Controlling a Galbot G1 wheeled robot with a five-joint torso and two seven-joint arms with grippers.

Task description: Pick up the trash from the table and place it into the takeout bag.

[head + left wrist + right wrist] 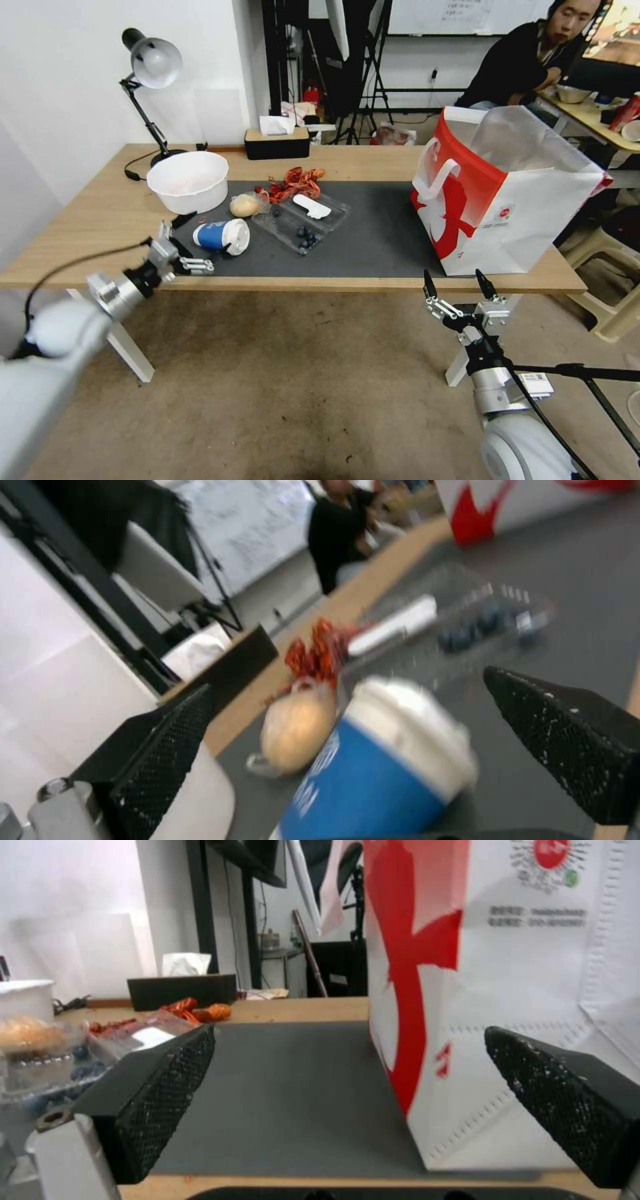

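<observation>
Our left gripper, fingers spread and holding nothing, sits just short of the blue paper cup lying on its side on the dark mat, lid pointing right.

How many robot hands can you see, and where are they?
2. The left hand is open, reaching at the blue cup lying on the mat. The right hand is open above the table edge, near the takeout bag.
</observation>
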